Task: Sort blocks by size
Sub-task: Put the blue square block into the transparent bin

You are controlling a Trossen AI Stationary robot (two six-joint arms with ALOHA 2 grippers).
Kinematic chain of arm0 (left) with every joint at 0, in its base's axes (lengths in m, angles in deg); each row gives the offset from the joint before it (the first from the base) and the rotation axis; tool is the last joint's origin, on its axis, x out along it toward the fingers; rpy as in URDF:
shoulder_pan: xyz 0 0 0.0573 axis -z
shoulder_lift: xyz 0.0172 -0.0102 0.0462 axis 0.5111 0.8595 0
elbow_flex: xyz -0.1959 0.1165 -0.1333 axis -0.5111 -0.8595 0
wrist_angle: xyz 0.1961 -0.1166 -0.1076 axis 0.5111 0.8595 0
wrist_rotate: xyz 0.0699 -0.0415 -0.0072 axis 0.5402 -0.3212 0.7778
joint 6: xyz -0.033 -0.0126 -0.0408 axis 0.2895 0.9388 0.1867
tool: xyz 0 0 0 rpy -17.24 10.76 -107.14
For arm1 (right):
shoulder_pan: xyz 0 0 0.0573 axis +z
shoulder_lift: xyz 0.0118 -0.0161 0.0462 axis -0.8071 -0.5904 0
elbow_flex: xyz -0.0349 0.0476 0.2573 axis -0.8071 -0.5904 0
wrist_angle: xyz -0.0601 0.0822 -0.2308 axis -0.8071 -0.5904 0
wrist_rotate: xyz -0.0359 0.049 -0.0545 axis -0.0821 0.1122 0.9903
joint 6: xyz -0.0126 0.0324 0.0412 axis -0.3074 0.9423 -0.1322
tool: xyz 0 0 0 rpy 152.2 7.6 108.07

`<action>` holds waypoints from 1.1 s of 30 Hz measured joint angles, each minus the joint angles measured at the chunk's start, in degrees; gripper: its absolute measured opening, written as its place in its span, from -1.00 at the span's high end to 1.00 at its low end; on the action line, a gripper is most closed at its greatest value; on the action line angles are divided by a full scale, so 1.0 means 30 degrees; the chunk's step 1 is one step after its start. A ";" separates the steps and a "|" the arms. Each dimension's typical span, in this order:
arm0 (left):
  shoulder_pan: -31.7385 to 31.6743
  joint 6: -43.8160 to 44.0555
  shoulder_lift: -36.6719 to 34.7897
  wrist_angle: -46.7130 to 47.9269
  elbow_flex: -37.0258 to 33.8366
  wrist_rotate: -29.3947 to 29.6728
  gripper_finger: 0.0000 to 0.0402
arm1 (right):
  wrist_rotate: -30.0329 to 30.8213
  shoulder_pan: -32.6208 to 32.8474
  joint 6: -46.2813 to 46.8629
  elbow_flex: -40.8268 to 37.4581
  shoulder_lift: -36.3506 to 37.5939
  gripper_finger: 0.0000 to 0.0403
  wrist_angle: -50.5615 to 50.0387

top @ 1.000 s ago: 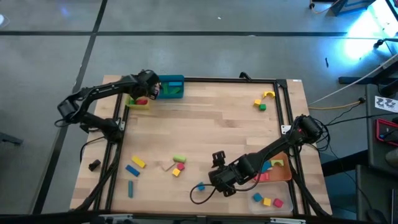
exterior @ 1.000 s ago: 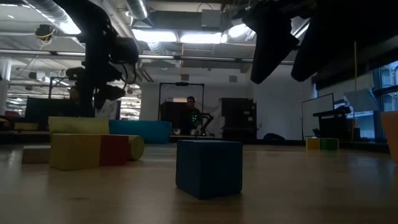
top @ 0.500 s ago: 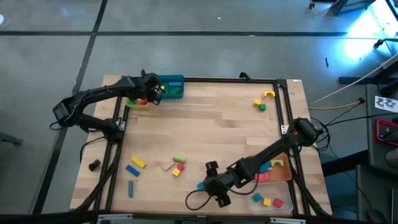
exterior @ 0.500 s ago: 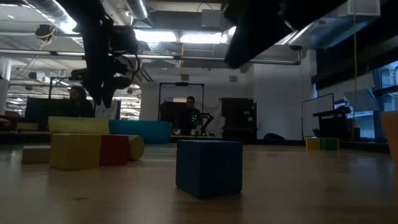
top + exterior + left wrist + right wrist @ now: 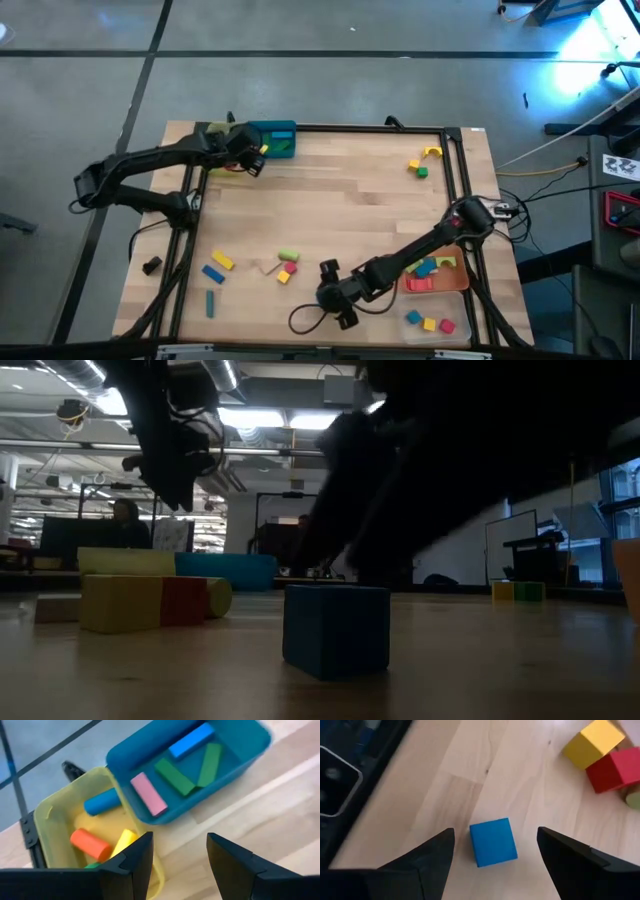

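Note:
A blue cube block [image 5: 492,842] [image 5: 335,628] rests flat on the wood near the table's front edge. My right gripper [image 5: 495,835] [image 5: 328,292] hangs over it, open, one finger on each side and clear of it. My left gripper [image 5: 179,840] [image 5: 254,162] is open and empty above the near rim of the yellow tray [image 5: 60,820] at the far left. That tray holds cylinder blocks. The teal tray [image 5: 240,755] beside it holds bar blocks. More blocks [image 5: 287,265] lie at the front left.
A yellow arch and two cubes [image 5: 424,160] sit at the far right. An orange tray [image 5: 436,276] and a clear tray [image 5: 430,320] with blocks stand at the front right. Loose bars [image 5: 214,270] lie front left. A black cable loop [image 5: 305,320] hangs near the front edge.
My right gripper has come down and toward the table's left, over the blue cube, staying open. My left gripper has risen and drawn back from over the yellow tray toward the table's middle, still open. No block has moved.

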 joint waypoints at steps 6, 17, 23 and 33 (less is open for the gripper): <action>0.1130 -0.0293 -0.0114 -0.0502 0.0007 0.0000 0.15 | -0.0490 -0.0128 0.0062 -0.0007 -0.1160 -0.40 -0.0037; 0.2848 -0.0688 -0.0107 -0.1915 0.0007 -0.0008 0.15 | -0.0201 -0.0124 0.0101 -0.0007 -0.1201 0.33 0.0433; 0.3596 -0.0481 -0.0107 -0.2009 0.0007 0.0000 0.15 | -0.0640 -0.0124 0.1164 0.0544 -0.0706 0.33 -0.1431; 0.5400 -0.0710 -0.0100 -0.2006 0.0007 -0.1124 0.15 | -0.2693 0.0570 0.5178 0.6512 -0.0502 0.33 -1.3820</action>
